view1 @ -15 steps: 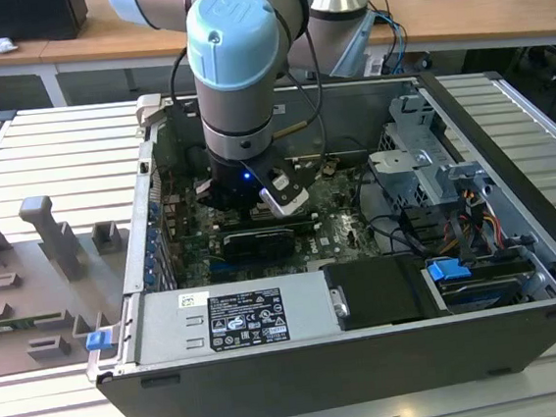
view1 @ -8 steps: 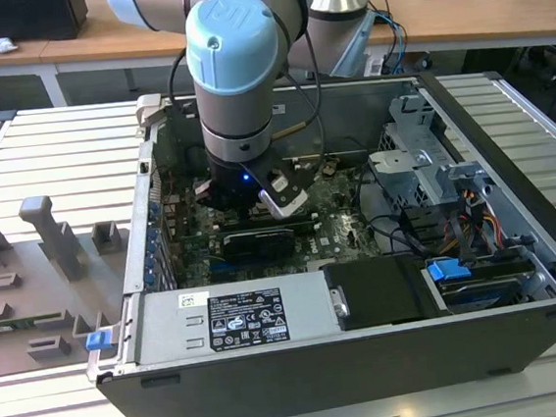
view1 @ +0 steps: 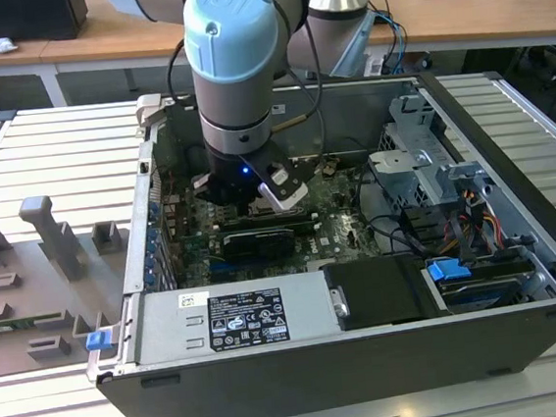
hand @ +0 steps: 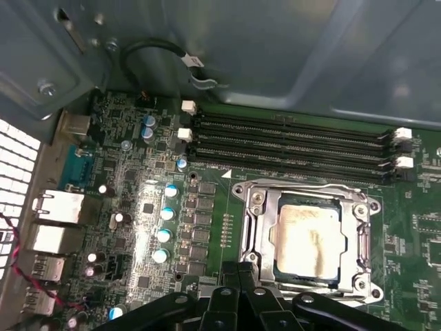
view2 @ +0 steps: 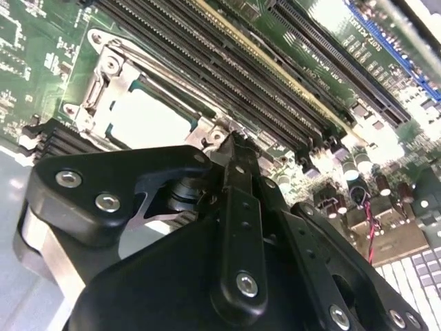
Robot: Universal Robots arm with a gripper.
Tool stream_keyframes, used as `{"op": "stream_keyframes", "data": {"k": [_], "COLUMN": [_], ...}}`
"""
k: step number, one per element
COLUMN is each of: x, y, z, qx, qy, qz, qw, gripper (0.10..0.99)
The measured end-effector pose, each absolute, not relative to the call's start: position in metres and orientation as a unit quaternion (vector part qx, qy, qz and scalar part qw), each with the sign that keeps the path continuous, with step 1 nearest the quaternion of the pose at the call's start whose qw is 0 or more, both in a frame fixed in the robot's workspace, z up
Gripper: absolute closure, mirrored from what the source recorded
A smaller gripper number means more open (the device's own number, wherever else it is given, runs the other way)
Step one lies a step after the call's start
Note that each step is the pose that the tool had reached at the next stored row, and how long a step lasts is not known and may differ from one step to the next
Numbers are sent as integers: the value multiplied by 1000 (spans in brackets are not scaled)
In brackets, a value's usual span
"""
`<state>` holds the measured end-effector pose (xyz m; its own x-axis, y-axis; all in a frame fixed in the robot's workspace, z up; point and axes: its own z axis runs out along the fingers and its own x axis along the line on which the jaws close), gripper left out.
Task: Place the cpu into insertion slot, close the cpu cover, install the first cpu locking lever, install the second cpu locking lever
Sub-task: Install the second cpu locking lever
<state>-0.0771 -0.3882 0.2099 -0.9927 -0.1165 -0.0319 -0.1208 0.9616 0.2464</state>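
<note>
- Your gripper (view2: 233, 148) hangs inside the computer case (view1: 371, 357), fingers pressed together and pinching nothing, tip at the socket's edge.
- The cpu (hand: 308, 238) lies seated in the socket, framed by the cpu cover (hand: 262, 238), which lies flat around it.
- Memory slots (hand: 289, 145) run just beside the socket.
</note>
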Motion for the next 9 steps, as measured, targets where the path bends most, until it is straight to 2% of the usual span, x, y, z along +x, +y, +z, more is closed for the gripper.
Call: {"op": "stream_keyframes", "data": {"k": [9], "x": [-77], "y": [-388], "z": [217], "qx": [-60], "qy": [990], "qz": [125], "qw": [9], "gripper": [980]}}
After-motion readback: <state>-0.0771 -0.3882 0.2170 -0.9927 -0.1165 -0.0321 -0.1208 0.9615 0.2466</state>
